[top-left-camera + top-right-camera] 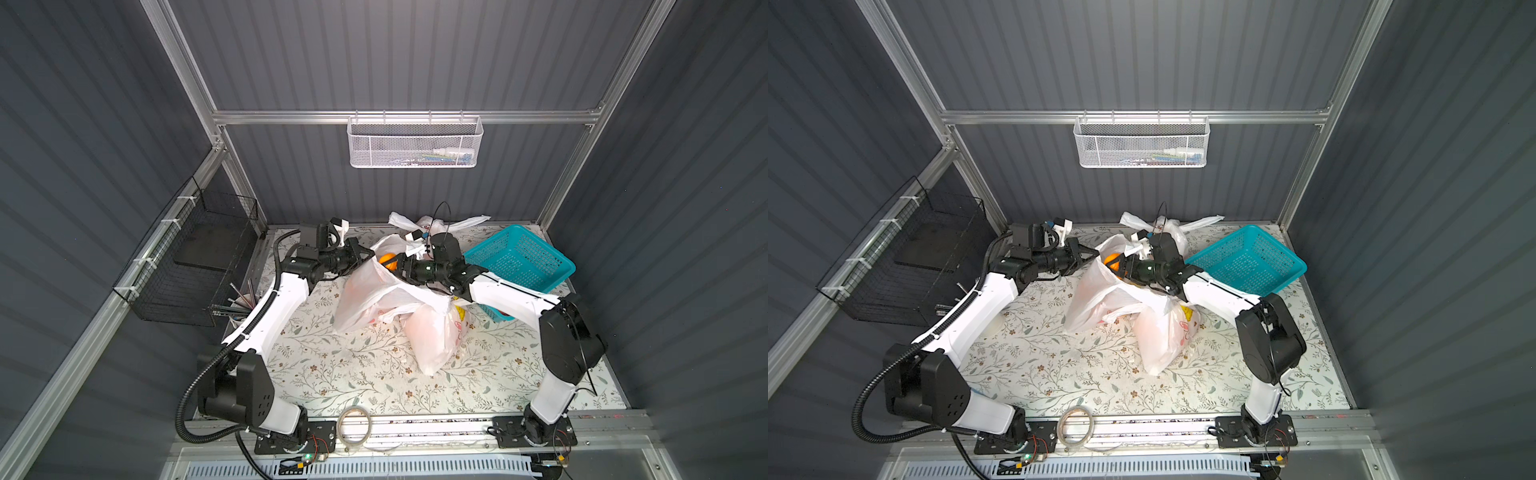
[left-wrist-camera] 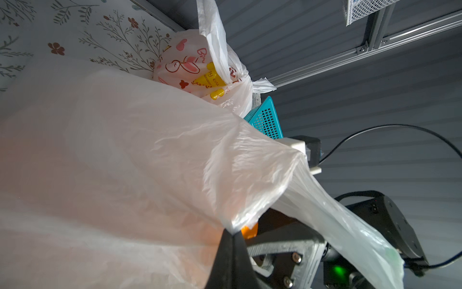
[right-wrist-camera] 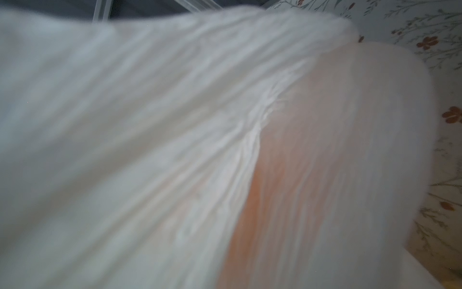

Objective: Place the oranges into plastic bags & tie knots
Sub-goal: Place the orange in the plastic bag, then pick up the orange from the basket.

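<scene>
the table cover is cream, printed all over with grey-green leafy sprigs and small brown flowers. the open bag is a milky, see-through white with a peach glow from inside, and the orange at its mouth is bright orange. the tied bag carries pink bunnies outlined in dark red, yellow shapes and a little red flower. the basket is a teal lattice. the walls are ribbed dark grey. the left arm and right arm are white with black joints.
</scene>
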You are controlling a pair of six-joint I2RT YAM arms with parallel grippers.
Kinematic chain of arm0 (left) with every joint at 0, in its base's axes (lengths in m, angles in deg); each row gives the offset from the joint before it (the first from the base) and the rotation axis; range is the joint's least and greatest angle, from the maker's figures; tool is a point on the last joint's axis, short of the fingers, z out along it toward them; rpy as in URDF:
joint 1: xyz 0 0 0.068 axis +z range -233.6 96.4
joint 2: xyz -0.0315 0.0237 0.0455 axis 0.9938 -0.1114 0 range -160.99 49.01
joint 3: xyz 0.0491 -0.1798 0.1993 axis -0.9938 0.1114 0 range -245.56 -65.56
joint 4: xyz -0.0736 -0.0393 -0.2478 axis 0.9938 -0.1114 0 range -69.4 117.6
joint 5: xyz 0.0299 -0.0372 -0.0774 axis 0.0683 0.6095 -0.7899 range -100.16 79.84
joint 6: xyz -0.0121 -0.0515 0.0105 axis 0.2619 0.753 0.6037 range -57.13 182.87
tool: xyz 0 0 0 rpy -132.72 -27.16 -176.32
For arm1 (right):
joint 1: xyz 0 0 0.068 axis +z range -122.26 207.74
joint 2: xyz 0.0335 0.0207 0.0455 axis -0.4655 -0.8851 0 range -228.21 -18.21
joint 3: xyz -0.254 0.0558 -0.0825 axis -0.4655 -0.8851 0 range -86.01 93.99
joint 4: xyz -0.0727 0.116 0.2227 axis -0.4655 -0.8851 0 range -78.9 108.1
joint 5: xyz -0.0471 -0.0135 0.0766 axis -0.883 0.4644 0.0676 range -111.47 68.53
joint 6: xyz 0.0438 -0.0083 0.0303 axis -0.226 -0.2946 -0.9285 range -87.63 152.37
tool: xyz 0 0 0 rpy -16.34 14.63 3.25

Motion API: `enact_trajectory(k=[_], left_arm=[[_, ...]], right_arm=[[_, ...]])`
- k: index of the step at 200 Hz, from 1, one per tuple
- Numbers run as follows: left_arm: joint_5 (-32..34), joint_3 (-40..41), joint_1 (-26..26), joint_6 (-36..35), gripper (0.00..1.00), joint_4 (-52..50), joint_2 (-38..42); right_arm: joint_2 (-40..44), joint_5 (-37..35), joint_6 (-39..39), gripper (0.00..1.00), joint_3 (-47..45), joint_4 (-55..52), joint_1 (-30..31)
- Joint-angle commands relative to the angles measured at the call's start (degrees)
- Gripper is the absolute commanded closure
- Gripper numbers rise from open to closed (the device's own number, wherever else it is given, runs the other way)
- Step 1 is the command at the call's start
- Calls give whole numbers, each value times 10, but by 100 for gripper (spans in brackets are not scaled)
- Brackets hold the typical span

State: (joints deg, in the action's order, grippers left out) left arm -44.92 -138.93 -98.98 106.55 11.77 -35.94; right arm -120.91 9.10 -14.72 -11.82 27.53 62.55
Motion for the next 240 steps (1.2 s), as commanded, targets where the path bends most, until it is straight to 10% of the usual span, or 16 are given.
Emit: enact_trajectory(k=[1, 160, 240], left_arm=[[-7, 4, 3, -3, 100, -8, 15], [28, 13, 14, 12, 100, 1, 4], [19, 15, 14, 11, 100, 2, 3]], right_arm=[[-3, -37, 13, 15, 14, 0, -5], [323, -103, 210, 8, -171, -290, -160], [204, -265, 434, 21, -2, -602, -347]])
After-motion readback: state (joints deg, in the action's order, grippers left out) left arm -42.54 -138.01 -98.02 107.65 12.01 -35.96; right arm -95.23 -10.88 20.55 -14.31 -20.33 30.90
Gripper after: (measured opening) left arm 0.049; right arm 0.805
